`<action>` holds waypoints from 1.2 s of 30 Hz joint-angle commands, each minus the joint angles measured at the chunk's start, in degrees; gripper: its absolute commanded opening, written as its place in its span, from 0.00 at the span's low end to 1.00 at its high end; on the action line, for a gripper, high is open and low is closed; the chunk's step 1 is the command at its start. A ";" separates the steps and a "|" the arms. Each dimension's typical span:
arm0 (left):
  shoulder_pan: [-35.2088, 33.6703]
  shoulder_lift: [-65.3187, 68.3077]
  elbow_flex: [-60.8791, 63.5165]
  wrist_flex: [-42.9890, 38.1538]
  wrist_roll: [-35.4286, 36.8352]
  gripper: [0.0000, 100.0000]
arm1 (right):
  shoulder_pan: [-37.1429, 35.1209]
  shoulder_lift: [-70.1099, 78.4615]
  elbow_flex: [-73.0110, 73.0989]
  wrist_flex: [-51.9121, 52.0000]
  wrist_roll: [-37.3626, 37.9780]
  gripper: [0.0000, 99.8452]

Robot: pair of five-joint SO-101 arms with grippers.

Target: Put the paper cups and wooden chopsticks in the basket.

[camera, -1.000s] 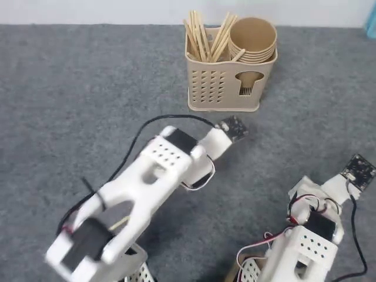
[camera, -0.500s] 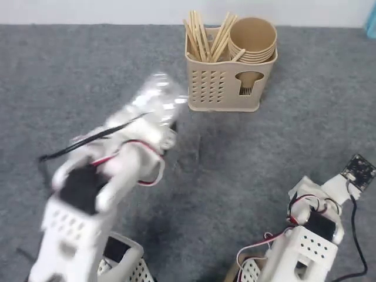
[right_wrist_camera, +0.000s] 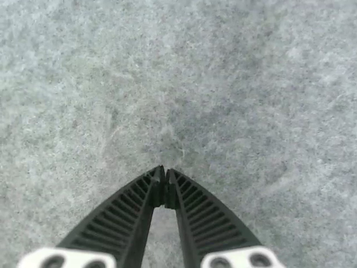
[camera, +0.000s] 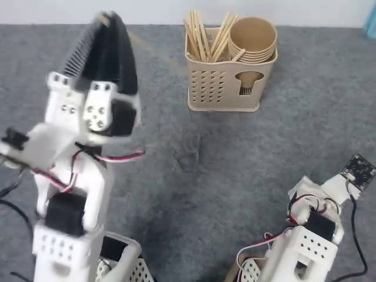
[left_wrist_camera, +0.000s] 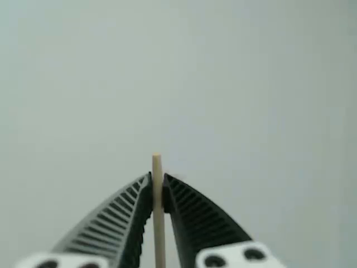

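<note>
The beige slotted basket point(camera: 218, 88) stands at the back of the grey carpet. It holds a stack of paper cups point(camera: 253, 36) on its right side and several wooden chopsticks point(camera: 204, 36) upright on its left. My left gripper point(left_wrist_camera: 158, 180) is shut on one wooden chopstick point(left_wrist_camera: 158, 223), whose tip sticks out past the fingertips against a pale wall. From above, that left gripper point(camera: 109, 26) is raised high, left of the basket. My right gripper point(right_wrist_camera: 164, 171) is shut on nothing, low over bare carpet; the right arm point(camera: 311, 232) sits at the front right.
Grey carpet point(camera: 194, 158) covers the table between the arms and the basket. A pale wall runs along the back edge. The left arm's cables point(camera: 117, 157) hang at its side.
The left arm swung up and to the left from its low stretch toward the basket and now stands raised with its fingers pointing at the back wall. The right arm has not moved.
</note>
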 commanded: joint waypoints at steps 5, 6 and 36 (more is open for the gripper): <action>0.09 24.97 -17.27 -12.92 0.88 0.01 | -0.40 -0.75 -2.55 0.04 -0.44 0.01; 0.35 28.22 -20.09 -13.01 0.88 0.01 | -0.40 -0.75 -2.55 0.04 -0.44 0.01; 2.55 53.71 -19.12 -4.13 -4.13 0.28 | -3.47 -0.75 -2.55 -0.04 2.20 0.01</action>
